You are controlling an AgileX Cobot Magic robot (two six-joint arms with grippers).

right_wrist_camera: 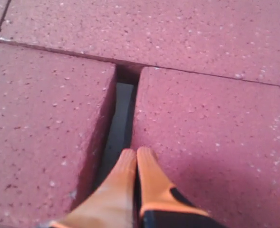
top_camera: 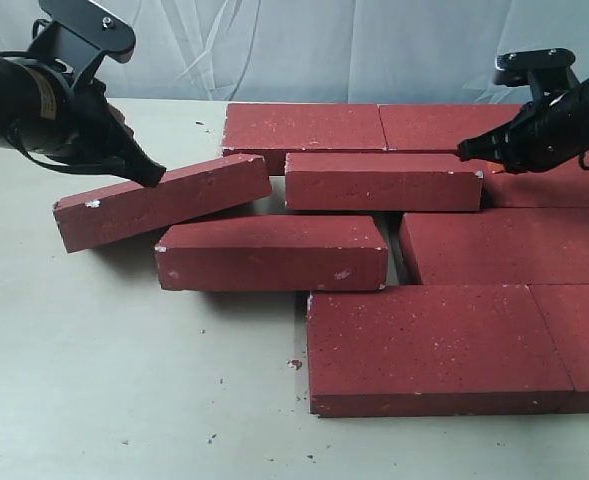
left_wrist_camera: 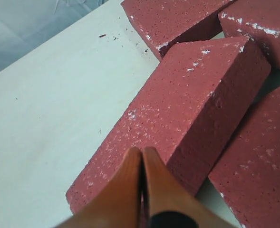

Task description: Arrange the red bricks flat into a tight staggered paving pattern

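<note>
Several red bricks lie flat in staggered rows, among them one in the back row (top_camera: 302, 127), one in the second row (top_camera: 382, 180) and one in the front row (top_camera: 434, 345). One brick (top_camera: 164, 200) (left_wrist_camera: 187, 95) lies askew at the left, angled away from the rows. My left gripper (top_camera: 149, 172) (left_wrist_camera: 142, 151) is shut, empty, with its tips well above that brick. My right gripper (top_camera: 464, 152) (right_wrist_camera: 136, 152) is also shut and empty. It hovers at the narrow gap (right_wrist_camera: 120, 114) between two second-row bricks (right_wrist_camera: 40, 118) (right_wrist_camera: 216, 142).
A single brick (top_camera: 271, 252) lies apart from its row neighbour (top_camera: 504, 245), with a gap between them. Brick crumbs (top_camera: 294, 364) dot the pale tabletop (top_camera: 94, 380). A light sheet (top_camera: 324, 50) hangs behind the table.
</note>
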